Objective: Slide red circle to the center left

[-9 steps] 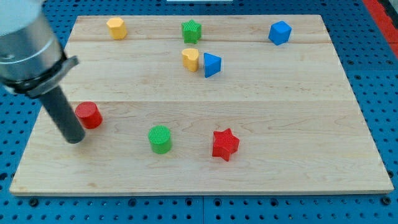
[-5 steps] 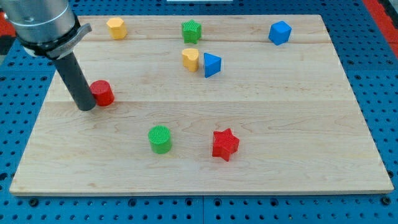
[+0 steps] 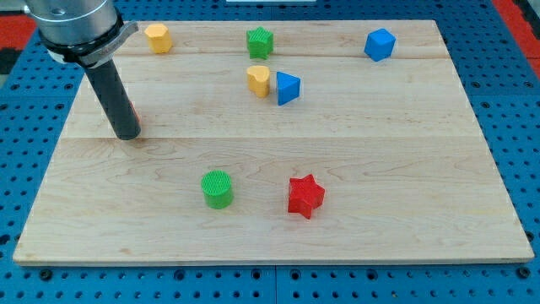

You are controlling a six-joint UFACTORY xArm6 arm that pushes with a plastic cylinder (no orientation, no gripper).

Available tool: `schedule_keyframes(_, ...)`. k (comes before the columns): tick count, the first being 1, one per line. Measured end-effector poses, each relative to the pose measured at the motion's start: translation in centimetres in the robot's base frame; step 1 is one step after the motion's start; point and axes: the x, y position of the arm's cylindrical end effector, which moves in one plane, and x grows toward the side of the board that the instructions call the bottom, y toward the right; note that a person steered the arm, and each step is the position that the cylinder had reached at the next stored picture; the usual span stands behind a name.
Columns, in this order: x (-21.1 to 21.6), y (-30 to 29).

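The red circle is almost fully hidden behind my dark rod at the view's left, about mid-height on the board; only a thin red sliver shows at the rod's right edge. My tip rests on the wooden board directly in front of the red circle, touching or nearly touching it.
A yellow block, a green star and a blue cube line the view's top. A yellow heart touches a blue triangle. A green cylinder and a red star sit toward the view's bottom.
The rod and the red circle have moved up and slightly right. The red circle, fully visible earlier at the rod's right, is now almost hidden behind the rod.
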Motion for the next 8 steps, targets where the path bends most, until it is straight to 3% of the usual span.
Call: schedule_keyframes(8, -0.71, -0.45)
